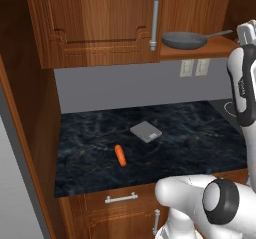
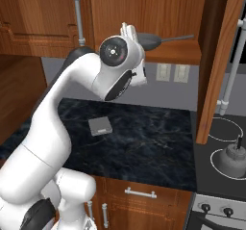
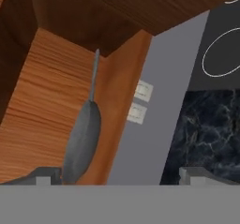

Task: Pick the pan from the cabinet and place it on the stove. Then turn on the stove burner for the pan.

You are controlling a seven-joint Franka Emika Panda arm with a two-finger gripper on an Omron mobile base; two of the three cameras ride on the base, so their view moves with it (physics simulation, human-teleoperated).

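Lying at left on the dark countertop (image 1: 165,133): an orange carrot (image 1: 120,155), with a small grey block (image 1: 146,131) just beside it to the right. Hanging above, the cabinet (image 1: 95,23), door shut at left, open shelf at right. Sitting on that shelf, the pan (image 1: 184,40), handle pointing right. Hovering just in front of the pan (image 3: 82,141), the gripper (image 3: 117,174), jaws spread wide, pinching nothing. Showing at far right, the stove (image 2: 226,176), carrying a grey kettle (image 2: 232,158) on one white ring.
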